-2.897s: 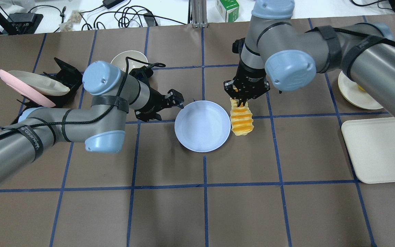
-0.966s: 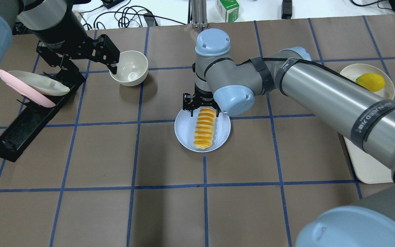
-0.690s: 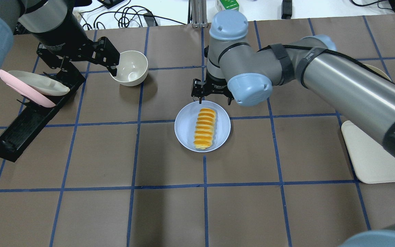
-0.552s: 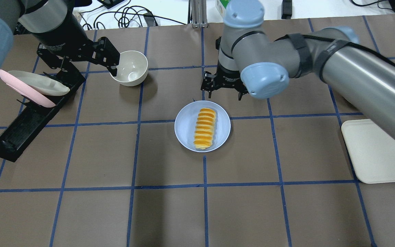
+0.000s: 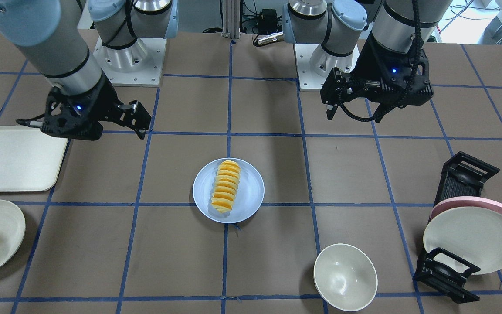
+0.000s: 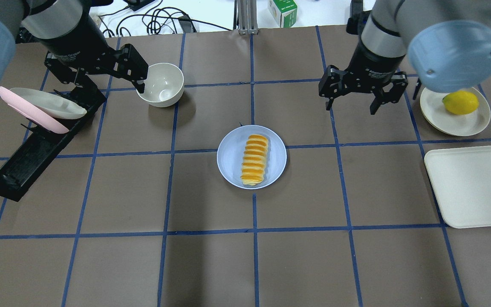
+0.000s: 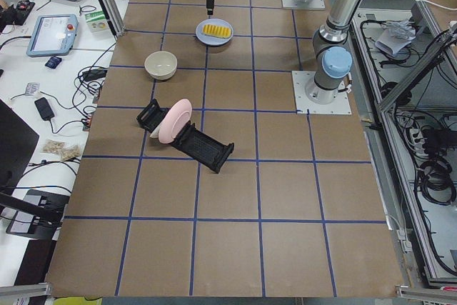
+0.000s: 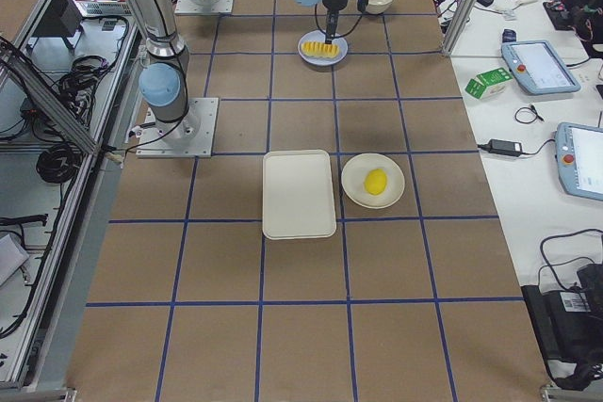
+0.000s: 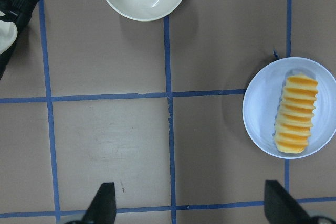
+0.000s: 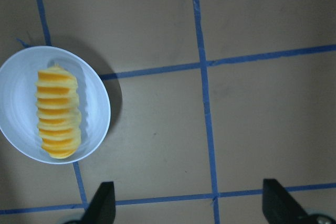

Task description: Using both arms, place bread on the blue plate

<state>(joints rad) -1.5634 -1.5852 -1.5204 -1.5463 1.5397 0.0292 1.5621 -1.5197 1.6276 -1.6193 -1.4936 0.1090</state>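
The bread (image 6: 254, 160), a row of orange-topped slices, lies lengthwise on the blue plate (image 6: 230, 157) at the table's middle. It also shows in the front view (image 5: 225, 186) on the plate (image 5: 251, 192). My right gripper (image 6: 352, 102) is open and empty, raised behind and to the right of the plate. My left gripper (image 6: 107, 85) is open and empty, high at the back left beside the bowl. The left wrist view shows the bread (image 9: 296, 114) at the right. The right wrist view shows it (image 10: 56, 114) at the left.
A cream bowl (image 6: 160, 84) stands at the back left. A black rack (image 6: 36, 145) holds a pink plate and a cream plate. A cream plate with a yellow fruit (image 6: 460, 102) and a cream tray (image 6: 471, 185) sit at the right.
My right gripper set the bread on the blue plate, let go, and drew back up and to the right. My left gripper left the plate's side earlier and now holds still.
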